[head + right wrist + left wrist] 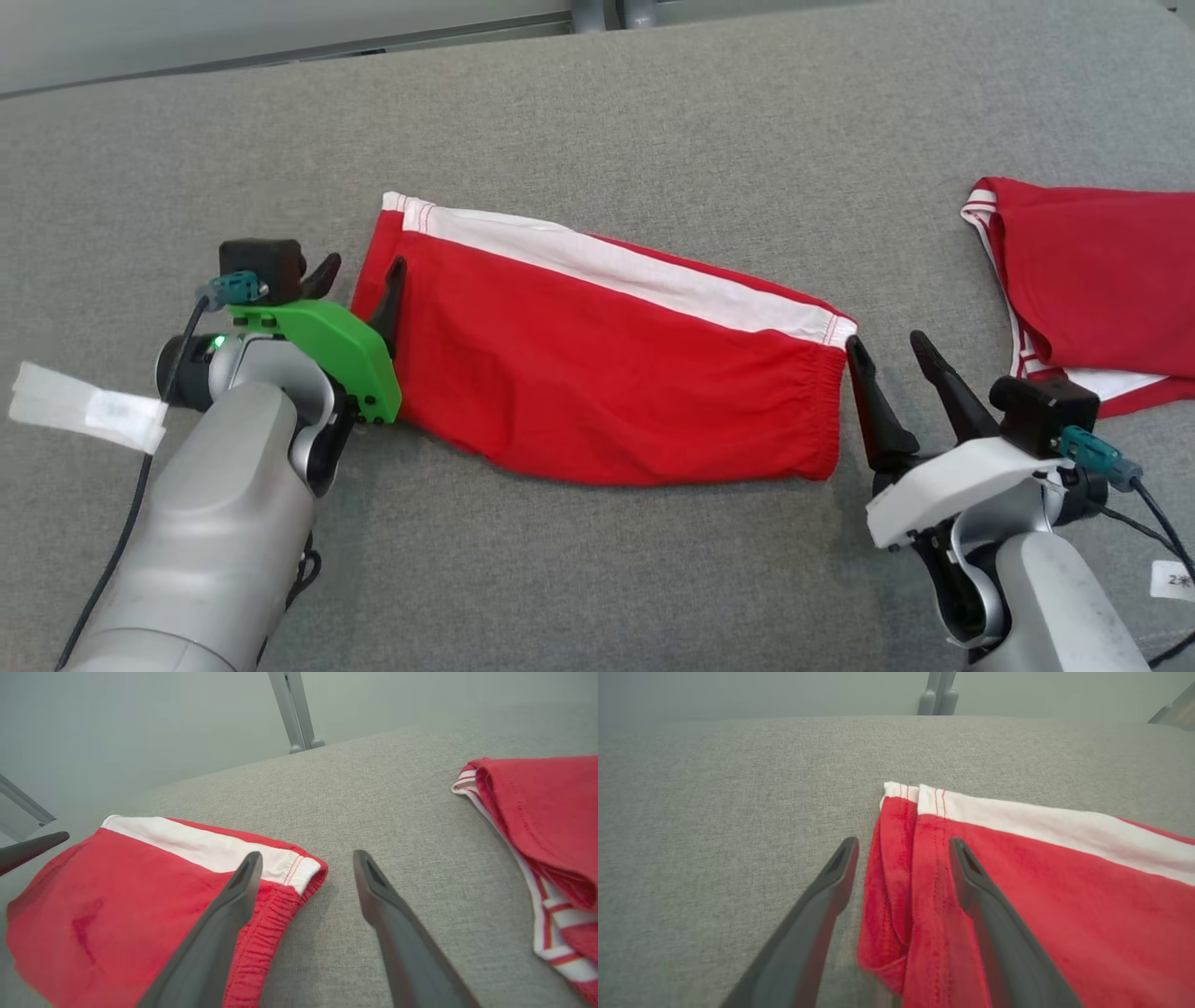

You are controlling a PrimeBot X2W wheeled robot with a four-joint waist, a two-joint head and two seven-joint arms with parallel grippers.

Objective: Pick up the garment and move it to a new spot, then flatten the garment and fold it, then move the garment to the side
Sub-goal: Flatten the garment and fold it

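Observation:
The garment (597,364) is a pair of red shorts with a white side stripe, folded lengthwise and lying flat on the grey surface. My left gripper (359,271) is open at its left end; in the left wrist view one finger lies over the hem (901,877) and the other rests on bare cloth surface, gripper (903,844). My right gripper (887,345) is open at the elastic waistband end (275,924); one finger sits over the waistband, the other on the grey surface, gripper (306,858). Neither holds anything.
A second red garment with white and striped trim (1092,280) lies folded at the right edge, also in the right wrist view (546,826). The grey fabric surface (597,579) extends all round. Metal legs (621,11) stand past the far edge.

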